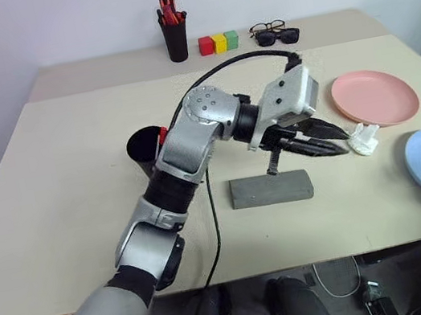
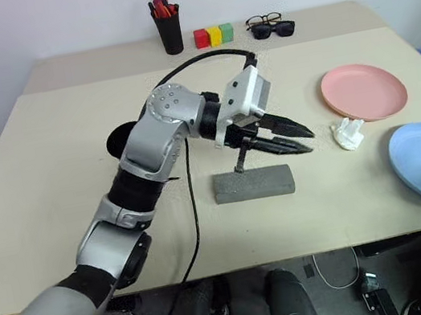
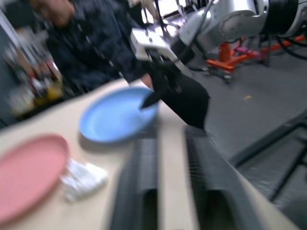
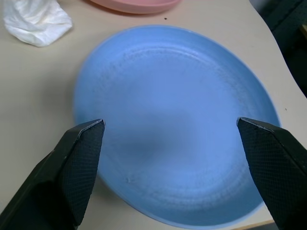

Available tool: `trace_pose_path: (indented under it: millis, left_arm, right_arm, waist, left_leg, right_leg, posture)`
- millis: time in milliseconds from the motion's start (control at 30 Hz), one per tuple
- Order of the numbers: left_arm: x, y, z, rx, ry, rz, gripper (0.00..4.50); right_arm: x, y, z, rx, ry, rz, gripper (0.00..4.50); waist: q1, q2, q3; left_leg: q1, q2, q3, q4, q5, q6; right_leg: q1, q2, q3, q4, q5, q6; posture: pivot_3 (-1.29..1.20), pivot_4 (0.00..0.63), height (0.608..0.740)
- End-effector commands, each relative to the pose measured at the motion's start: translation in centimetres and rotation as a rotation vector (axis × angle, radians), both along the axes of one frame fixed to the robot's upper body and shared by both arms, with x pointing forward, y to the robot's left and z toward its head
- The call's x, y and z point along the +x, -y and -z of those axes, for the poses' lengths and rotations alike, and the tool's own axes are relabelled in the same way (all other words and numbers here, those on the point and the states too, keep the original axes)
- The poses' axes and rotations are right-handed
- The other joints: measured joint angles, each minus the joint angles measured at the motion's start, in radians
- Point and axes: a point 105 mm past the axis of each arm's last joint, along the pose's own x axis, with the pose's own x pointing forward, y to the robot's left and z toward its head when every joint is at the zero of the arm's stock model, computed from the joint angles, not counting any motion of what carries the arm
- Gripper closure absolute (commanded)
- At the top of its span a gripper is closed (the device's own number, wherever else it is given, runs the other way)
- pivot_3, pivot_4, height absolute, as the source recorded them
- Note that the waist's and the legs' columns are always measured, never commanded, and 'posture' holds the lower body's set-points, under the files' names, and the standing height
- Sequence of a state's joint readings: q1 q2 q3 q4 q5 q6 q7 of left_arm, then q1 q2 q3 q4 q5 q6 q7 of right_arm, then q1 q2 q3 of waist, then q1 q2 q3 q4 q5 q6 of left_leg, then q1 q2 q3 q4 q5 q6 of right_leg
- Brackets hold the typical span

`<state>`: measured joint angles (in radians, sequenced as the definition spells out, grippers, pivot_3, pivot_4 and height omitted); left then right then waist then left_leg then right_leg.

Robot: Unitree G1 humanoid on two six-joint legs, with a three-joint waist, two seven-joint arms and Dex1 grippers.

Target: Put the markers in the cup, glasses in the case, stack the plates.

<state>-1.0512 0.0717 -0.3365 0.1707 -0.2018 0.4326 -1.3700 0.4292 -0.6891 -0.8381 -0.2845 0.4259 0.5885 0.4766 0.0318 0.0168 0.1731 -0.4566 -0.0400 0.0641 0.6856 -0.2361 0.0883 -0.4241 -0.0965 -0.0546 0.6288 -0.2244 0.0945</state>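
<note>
My left gripper (image 1: 336, 139) hangs nearly closed and empty above the table, pointing toward the pink plate (image 1: 373, 96). Just below it lies the grey case (image 1: 272, 189), shut. The black-framed glasses lie at the back beside the sunglasses. Behind my left arm stands the black cup (image 1: 146, 147) with a red-capped marker (image 1: 162, 136) standing in it. At the right edge lies the blue plate (image 4: 177, 110), flat on the table. My right gripper (image 4: 169, 122) is wide open over its near rim, one finger on each side of the plate's middle and nothing between them.
A crumpled white tissue (image 1: 364, 138) lies between the two plates. At the back stand a black pen holder (image 1: 174, 33) with orange-red pens, three coloured blocks (image 1: 219, 42), and sunglasses with black-framed glasses (image 1: 274, 33). A person in dark clothes (image 3: 91, 43) is beyond the table.
</note>
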Motion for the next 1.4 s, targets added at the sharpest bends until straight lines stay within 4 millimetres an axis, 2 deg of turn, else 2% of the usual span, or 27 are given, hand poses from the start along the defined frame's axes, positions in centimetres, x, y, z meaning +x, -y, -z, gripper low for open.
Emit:
trace_pose_path:
  millis: [33, 133, 167, 500, 800, 900, 1000, 1100, 1133, 1267, 1400]
  left_arm:
    - [-0.8, -0.1, 0.1, 0.036, -0.025, -0.014, 1.62]
    - [-0.6, -0.7, 1.5, 0.093, -0.029, -0.056, 0.13]
    - [-0.8, -0.9, 1.7, 0.107, -0.032, -0.057, 0.05]
    - [-1.8, -0.8, 2.6, 0.154, -0.069, -0.070, 0.05]
    - [-1.4, -0.8, 3.3, 0.176, -0.074, -0.108, 0.05]
    - [-1.3, -0.7, 3.3, 0.176, -0.074, -0.115, 0.00]
    - [-1.2, -0.7, 3.4, 0.176, -0.074, -0.122, 0.00]
    - [-1.1, -0.6, 3.4, 0.174, -0.075, -0.129, 0.00]
    - [-1.1, -0.5, 3.4, 0.174, -0.074, -0.131, 0.00]
    - [-1.0, -0.5, 3.5, 0.171, -0.076, -0.138, 0.00]
    - [-0.9, -0.6, 3.6, 0.167, -0.076, -0.146, 0.00]
  right_arm:
    - [0.7, -0.1, -0.9, -0.030, 0.015, -0.039, 0.00]
    - [1.5, -0.1, -0.6, -0.023, 0.009, -0.058, 0.00]
    - [1.8, -0.1, -0.5, -0.018, 0.008, -0.065, 0.00]
    - [3.5, -0.9, 1.0, 0.093, -0.045, -0.155, 0.00]
    - [4.0, -1.2, 2.5, 0.160, -0.112, -0.189, 0.00]
    - [4.0, -1.2, 3.0, 0.172, -0.132, -0.189, 0.88]
    - [4.1, -1.4, 3.1, 0.170, -0.138, -0.196, 2.41]
    - [4.2, -1.3, 2.9, 0.096, -0.159, -0.208, 4.09]
    - [4.3, -1.2, 2.7, 0.061, -0.155, -0.206, 4.46]
    - [4.6, -0.9, 0.8, -0.132, -0.115, -0.194, 4.46]
    - [5.2, -1.6, -2.2, -0.359, -0.089, -0.212, 4.46]
  waist:
    - [0.004, 0.001, -0.001]
    - [0.005, 0.002, -0.001]
    - [0.006, 0.002, -0.001]
    - [0.007, 0.002, -0.001]
    - [0.007, 0.003, -0.002]
    - [0.007, 0.003, -0.001]
    - [0.006, 0.003, -0.002]
    - [0.006, 0.003, -0.002]
    - [0.006, 0.003, -0.001]
    - [0.009, 0.002, -0.001]
    - [0.007, 0.003, -0.001]
  left_leg:
    - [0.000, 0.000, 0.000, 0.000, 0.000, 0.000]
    - [0.001, 0.000, 0.000, 0.000, 0.000, 0.000]
    - [0.001, 0.000, 0.000, 0.000, 0.000, 0.000]
    - [0.000, 0.000, 0.000, 0.000, 0.000, -0.001]
    - [0.000, 0.000, 0.000, 0.000, 0.000, -0.001]
    - [0.000, 0.000, 0.000, 0.000, 0.000, -0.001]
    - [0.000, 0.000, 0.000, 0.000, 0.000, -0.001]
    - [0.000, 0.000, 0.000, 0.000, 0.000, -0.001]
    - [0.000, 0.000, 0.000, 0.000, 0.000, -0.001]
    - [0.000, 0.000, 0.000, 0.000, 0.000, -0.002]
    - [-0.003, 0.000, 0.000, -0.001, 0.000, -0.002]
  right_leg:
    - [0.000, 0.000, 0.000, 0.000, 0.000, 0.000]
    - [0.001, 0.000, 0.000, 0.000, 0.000, 0.000]
    - [0.001, 0.000, 0.000, 0.000, 0.000, 0.000]
    - [0.001, -0.001, 0.001, -0.001, 0.000, 0.000]
    - [0.000, -0.001, 0.001, -0.001, 0.000, 0.000]
    - [0.000, -0.002, 0.001, -0.001, 0.000, 0.000]
    - [0.000, -0.002, 0.001, -0.001, 0.000, 0.000]
    - [0.000, -0.002, 0.001, -0.001, 0.000, 0.000]
    - [0.000, -0.002, 0.001, -0.001, 0.000, 0.000]
    - [0.000, -0.002, 0.001, -0.002, 0.000, 0.000]
    - [-0.003, -0.002, 0.001, -0.002, 0.000, 0.000]
  posture:
    - [0.00, 0.150, 0.740]
    - [0.00, 0.150, 0.740]
    - [0.00, 0.150, 0.740]
    - [0.00, 0.150, 0.740]
    - [0.00, 0.150, 0.740]
    - [0.00, 0.150, 0.740]
    - [0.00, 0.150, 0.740]
    - [0.00, 0.150, 0.740]
    - [0.00, 0.150, 0.740]
    - [0.00, 0.150, 0.740]
    - [0.00, 0.150, 0.740]
